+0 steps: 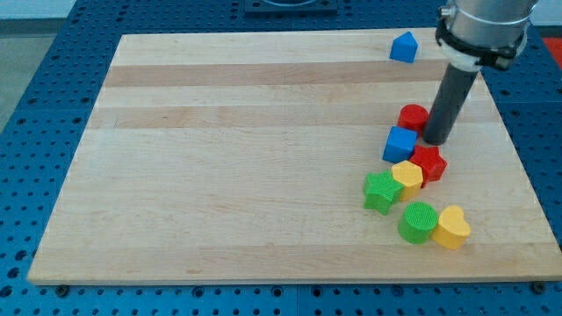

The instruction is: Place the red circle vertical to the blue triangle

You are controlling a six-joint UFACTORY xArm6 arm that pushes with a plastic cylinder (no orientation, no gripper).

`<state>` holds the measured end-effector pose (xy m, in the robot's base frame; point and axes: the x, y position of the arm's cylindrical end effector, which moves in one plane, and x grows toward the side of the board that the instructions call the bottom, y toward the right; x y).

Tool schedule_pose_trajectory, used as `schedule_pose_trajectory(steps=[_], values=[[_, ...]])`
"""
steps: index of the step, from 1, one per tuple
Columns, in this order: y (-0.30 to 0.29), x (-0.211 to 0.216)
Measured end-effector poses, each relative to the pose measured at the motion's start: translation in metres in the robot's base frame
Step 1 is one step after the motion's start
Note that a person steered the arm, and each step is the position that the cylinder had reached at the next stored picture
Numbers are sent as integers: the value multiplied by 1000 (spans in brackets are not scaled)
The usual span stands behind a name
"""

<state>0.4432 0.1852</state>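
Note:
The red circle (412,117) lies at the view's right, just left of my tip (436,140), which touches or nearly touches its lower right side. The blue triangle (403,46) sits near the view's top right edge of the board, well above the red circle. A blue cube (399,144) lies just below the red circle, to the left of my tip.
Below my tip are a red star-shaped block (429,163), a yellow block (407,175), a green star-shaped block (382,192), a green circle (418,222) and a yellow heart (452,227). The wooden board (246,158) lies on a blue perforated table.

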Motion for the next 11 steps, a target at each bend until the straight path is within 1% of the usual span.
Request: schedule_pose_trajectory(steps=[1,2,3,5,6,7,8,9,10,11], values=[[-13,13],[-13,-16],[5,-56],[-6,-36],[-12,-50],[6,-73],[15,-74],[-17,-62],[-44,-67],[-29,-84]])
